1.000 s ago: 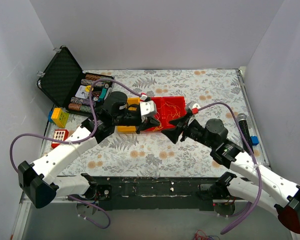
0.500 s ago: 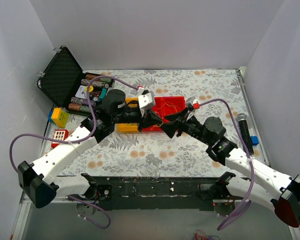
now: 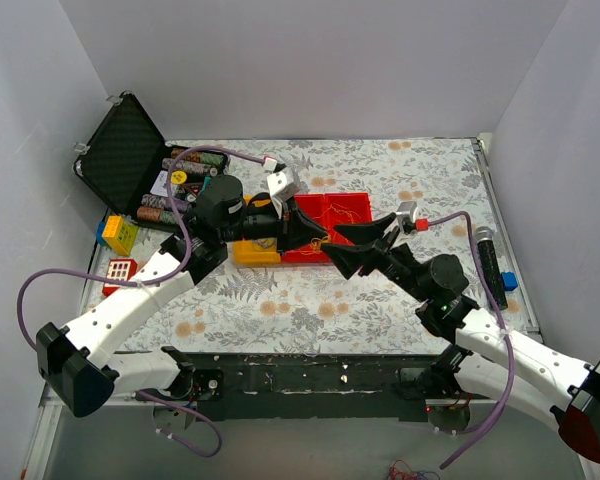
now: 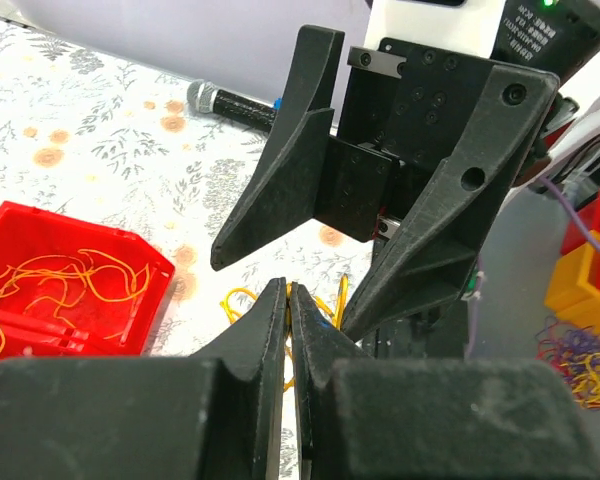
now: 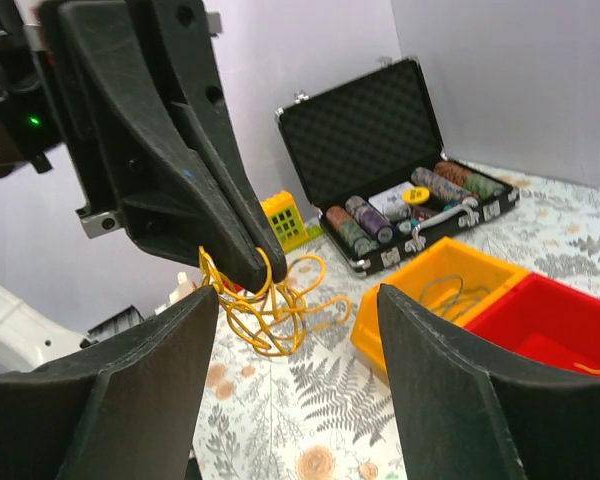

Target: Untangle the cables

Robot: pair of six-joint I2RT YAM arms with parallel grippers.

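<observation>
A tangle of thin tan-yellow cables [image 5: 280, 305] hangs from my left gripper [image 4: 288, 290], which is shut on it above the table. The tangle also shows in the left wrist view [image 4: 235, 300]. My right gripper [image 5: 295, 297] is open and empty, its jaws wide apart on either side of the hanging tangle and facing the left gripper. In the top view the left gripper [image 3: 317, 239] and right gripper [image 3: 331, 246] meet in front of the red bin [image 3: 360, 200]. More tan-yellow cables [image 4: 60, 285] lie in the red bin.
A yellow bin [image 5: 435, 270] holding a thin greyish cable stands beside the red bin. An open black case [image 3: 125, 150] with poker chips is at the back left. Toy blocks [image 3: 118, 235] lie at the left, a black microphone [image 3: 488, 262] at the right.
My left gripper has turned and lifted the yellow tangle. My right arm has risen and now faces the left gripper with its jaws wide.
</observation>
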